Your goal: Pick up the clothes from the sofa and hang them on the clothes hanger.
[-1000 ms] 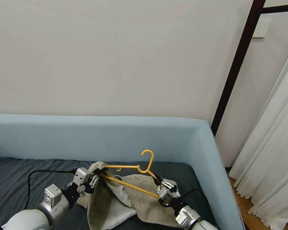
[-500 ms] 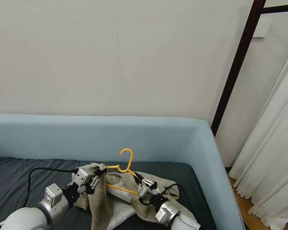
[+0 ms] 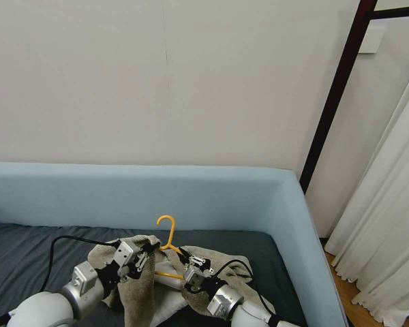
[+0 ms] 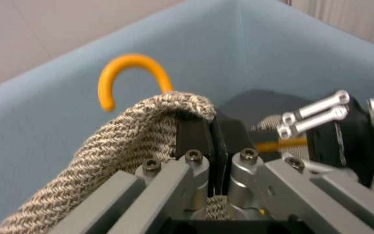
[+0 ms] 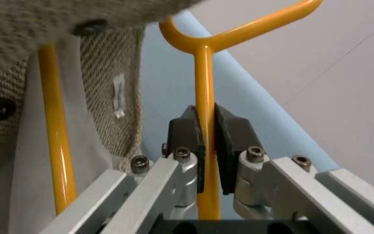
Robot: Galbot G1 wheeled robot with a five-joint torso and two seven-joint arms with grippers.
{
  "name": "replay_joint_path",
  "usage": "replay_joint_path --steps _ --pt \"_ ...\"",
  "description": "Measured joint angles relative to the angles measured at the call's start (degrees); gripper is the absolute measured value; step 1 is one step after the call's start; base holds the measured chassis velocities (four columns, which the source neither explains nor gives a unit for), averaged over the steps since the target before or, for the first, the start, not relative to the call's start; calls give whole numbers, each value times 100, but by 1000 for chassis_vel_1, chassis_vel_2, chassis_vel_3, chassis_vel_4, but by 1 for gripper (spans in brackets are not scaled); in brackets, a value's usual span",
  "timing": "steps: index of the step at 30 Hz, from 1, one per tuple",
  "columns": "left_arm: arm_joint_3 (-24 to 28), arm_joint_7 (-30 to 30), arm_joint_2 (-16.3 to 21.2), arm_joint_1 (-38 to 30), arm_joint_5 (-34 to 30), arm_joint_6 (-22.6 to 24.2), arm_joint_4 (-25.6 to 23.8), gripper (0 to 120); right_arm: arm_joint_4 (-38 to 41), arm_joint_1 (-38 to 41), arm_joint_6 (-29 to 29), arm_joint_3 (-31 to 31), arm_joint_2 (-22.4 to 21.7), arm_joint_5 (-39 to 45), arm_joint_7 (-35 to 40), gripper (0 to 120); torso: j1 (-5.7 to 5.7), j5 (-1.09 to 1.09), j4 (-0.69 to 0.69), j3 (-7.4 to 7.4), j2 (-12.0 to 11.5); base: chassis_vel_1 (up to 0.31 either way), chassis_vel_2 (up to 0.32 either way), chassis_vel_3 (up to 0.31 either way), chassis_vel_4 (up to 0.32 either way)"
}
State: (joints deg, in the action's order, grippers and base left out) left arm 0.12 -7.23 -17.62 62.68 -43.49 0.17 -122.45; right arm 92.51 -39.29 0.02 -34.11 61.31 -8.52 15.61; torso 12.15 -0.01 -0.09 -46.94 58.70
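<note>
The right gripper [image 3: 189, 271] has carried the orange hanger [image 3: 166, 228] across the sofa [image 3: 191, 194] toward the robot's left, so its hook now stands just beside the left gripper [image 3: 142, 257]. A second ago that hook was well over to the right, with both yellow arms of the hanger bare above the knitted garment [image 3: 133, 291]. Now little more than the hook and a short piece of the lower bar show, and the rest sits under the fabric. The left gripper has edged slightly toward the right one and is clamped on a thick fold of the knit, holding that edge up off the dark seat cushion. In the left wrist view the hook rises just behind the pinched fold. The right gripper's fingers are closed tight on the hanger's shoulder arm, with cloth draped over the frame close above them. My reading is that one shoulder of the hanger has been slid into the garment's opening, so the threading step looks about half done, though whether the arm sits properly inside a neck or sleeve is hidden by the bunched fabric. The garment lies low on the seat near the sofa's right end, and the dark clothes rack [image 3: 330, 112] beyond it carries nothing in view.
</note>
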Motion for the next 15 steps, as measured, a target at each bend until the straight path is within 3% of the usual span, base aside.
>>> replay_joint_path --steps 4,10,15 --pt "381 -5 -130 -465 25 49 115 0 -101 97 -24 -37 73 38 13 5 0 0 -1 0 0 0 0 0 0" --pt "562 36 -322 -402 155 -46 312 0 -220 169 -17 4 76 171 16 5 0 1 3 0 0 0 0 0 0" --pt "1212 3 -719 -1117 62 -280 580 0 -118 196 -61 3 -5 340 -9 5 0 0 -1 0 0 0 0 0 0"
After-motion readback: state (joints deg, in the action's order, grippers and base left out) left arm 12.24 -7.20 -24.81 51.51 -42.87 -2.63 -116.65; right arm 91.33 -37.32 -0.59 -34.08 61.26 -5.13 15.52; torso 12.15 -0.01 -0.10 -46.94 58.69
